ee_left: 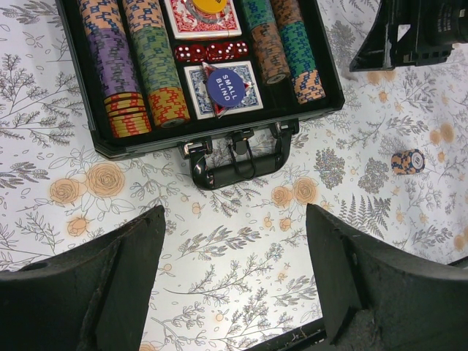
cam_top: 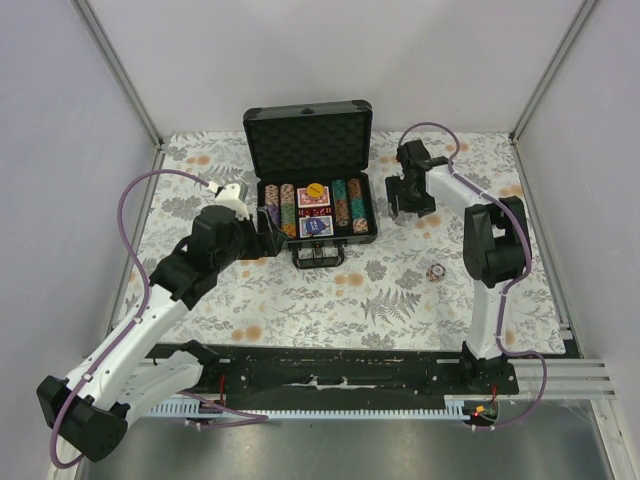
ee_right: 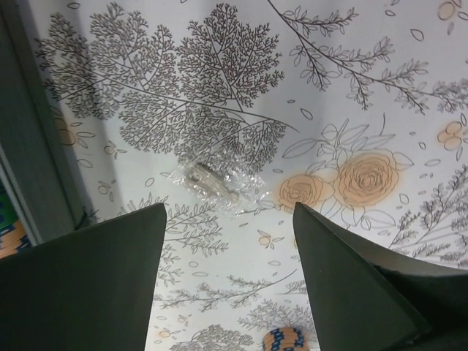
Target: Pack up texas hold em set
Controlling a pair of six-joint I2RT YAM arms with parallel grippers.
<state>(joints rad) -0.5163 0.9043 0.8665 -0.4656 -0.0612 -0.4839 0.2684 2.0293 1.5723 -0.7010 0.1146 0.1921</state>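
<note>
The texas hold em set's dark briefcase [cam_top: 258, 135] stands open at the table's back middle, lid upright. Its tray holds rows of multicoloured chips [ee_left: 139, 66], red dice [ee_left: 210, 52], a red card deck [ee_left: 201, 22] and a blue deck under a round "small blind" button [ee_left: 225, 86]. A short chip stack [cam_top: 435, 271] [ee_left: 407, 161] [ee_right: 284, 340] lies loose on the cloth to the right. My left gripper [ee_left: 234, 212] hangs open over bare cloth in front of the case handle [ee_left: 238, 162]. My right gripper [ee_right: 228, 208] [cam_top: 405, 197] is open, empty, just right of the case.
A small clear plastic bag [ee_right: 212, 181] with a pale item inside lies on the flowered cloth just beyond the right fingertips. The case's outer wall [ee_right: 33, 146] runs along the left of the right wrist view. Grey walls enclose the table [cam_top: 300, 300].
</note>
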